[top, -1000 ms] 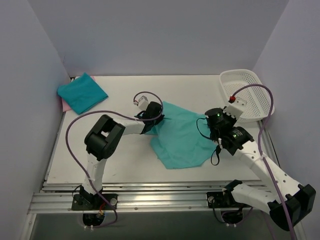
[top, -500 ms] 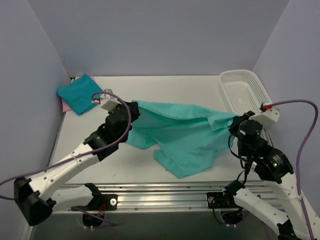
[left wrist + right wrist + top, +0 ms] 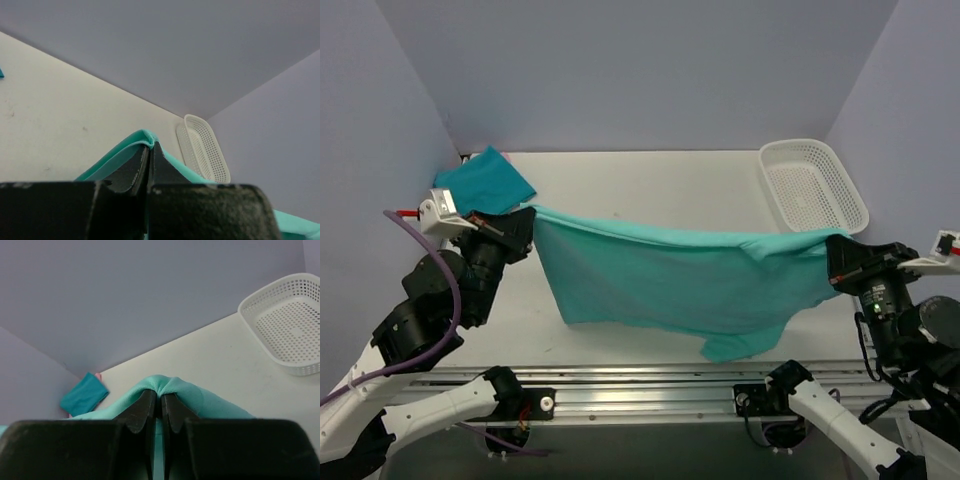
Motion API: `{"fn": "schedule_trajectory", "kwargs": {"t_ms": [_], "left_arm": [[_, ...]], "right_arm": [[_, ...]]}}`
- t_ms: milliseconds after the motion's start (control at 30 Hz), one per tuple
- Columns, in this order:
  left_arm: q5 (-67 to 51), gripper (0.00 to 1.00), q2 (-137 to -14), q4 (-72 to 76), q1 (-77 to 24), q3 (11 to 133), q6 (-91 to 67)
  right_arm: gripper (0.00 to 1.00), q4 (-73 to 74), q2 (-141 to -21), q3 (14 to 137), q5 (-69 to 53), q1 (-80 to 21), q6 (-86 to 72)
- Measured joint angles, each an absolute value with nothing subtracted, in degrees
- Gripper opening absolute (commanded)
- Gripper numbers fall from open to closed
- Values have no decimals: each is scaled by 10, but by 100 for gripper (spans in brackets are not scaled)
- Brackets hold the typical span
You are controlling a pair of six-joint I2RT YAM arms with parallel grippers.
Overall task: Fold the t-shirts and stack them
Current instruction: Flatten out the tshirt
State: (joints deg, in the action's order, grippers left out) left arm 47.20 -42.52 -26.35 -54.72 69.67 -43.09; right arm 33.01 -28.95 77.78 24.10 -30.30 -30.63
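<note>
In the far left corner of the counter (image 3: pixel 650 180) lies a folded teal t-shirt (image 3: pixel 485 180). A bit of a pink t-shirt (image 3: pixel 98 376) peeks out from under it.

My left jaws are up in the air by the left edge of the counter, close to that folded shirt. They are pressed together on the top edge of a big green t-shirt (image 3: pixel 670 285). A little hump of green cloth sticks out past my dark left fingertips (image 3: pixel 132 172).

The big green t-shirt stretches from my left jaws across to my right jaws. Its top edge is pulled almost straight. The rest hangs down like a sheet over the middle and near part of the counter. One corner hangs lowest, close to the near edge. I cannot tell if it touches the counter.

My right jaws are up by the right edge of the counter. They pinch the other end of the shirt, and cloth bunches over my right fingertips (image 3: pixel 142 410).

A white mesh basket (image 3: pixel 815 190) sits in the far right corner, apart from the shirt.
</note>
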Motion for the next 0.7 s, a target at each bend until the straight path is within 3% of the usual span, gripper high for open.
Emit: {"fn": "schedule_trajectory", "kwargs": {"t_ms": [233,367,533,667,700], "left_arm": [[489,2,-492,-236,-529,726,-372],[418,2,-573,-212,-412,725,-373],[290,2,-766,-124,-221,716,-392],[222,2,-1014,-87,-146,809,-400],[205,3,-1088,-89,-132,855,-402]], "right_arm": [[0,235,-465,730,250,-303,-325],[0,165,-657,726,265,-301,-329],[0,100,-900,773,256,-265,-327],[0,81,-1128,940,233,-213,-329],[23,83,-1198,1011,233,-204,-329]]}}
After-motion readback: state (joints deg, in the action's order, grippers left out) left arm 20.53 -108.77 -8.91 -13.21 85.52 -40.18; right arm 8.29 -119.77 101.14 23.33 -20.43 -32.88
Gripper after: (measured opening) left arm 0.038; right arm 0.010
